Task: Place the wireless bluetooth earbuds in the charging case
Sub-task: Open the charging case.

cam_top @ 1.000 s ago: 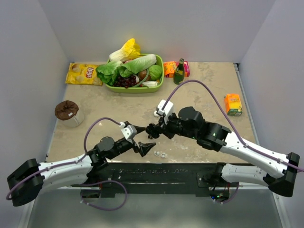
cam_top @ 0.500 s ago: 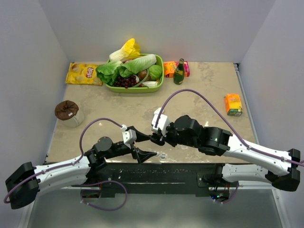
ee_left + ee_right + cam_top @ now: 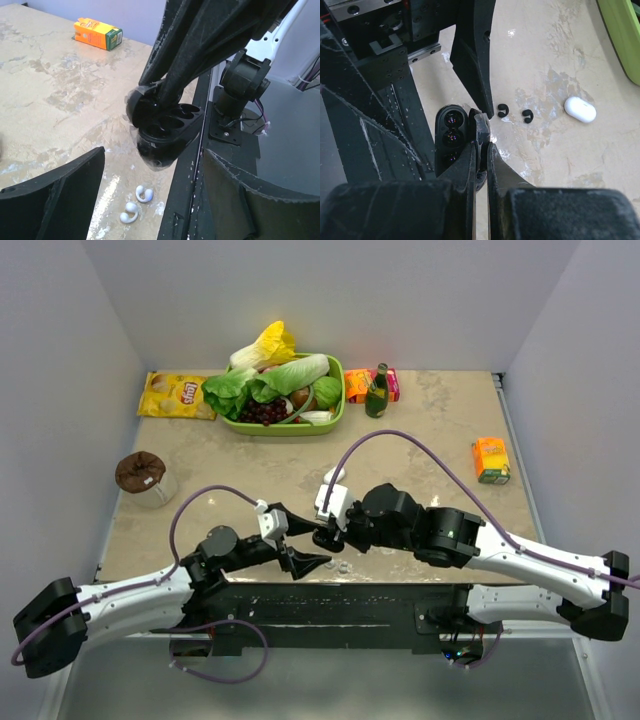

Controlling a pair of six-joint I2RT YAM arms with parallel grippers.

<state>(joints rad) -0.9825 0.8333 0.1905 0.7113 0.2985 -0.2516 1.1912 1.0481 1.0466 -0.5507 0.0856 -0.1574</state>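
Your two whitish hook-shaped earbuds point(image 3: 142, 193) lie loose on the worktop point(image 3: 60, 90), close to its near edge and just under the open black oval charging case point(image 3: 167, 125). The two glossy black earbuds point(image 3: 503, 110) lie farther in, near a closed white oval case point(image 3: 580, 109). No bud is in a case yet.

Your right claw point(image 3: 480, 150) is pinched tight on a thin edge of the black case and holds it off the worktop. Your left claw point(image 3: 308, 540) stands wide with nothing in it, just beside that case.

Mind that thin pinch: I judge a nudge from the left claw could twist the case loose. The two claws are crowded together, so you risk a collision. A finger sweeping low could also flick the whitish buds over the edge.

The black case's wells look empty, though they are dark. Well apart at the back, the green plastic tray point(image 3: 290, 430) holds lettuce and dark grapes. The brown-topped clear jar point(image 3: 140, 480) does not show you its contents.
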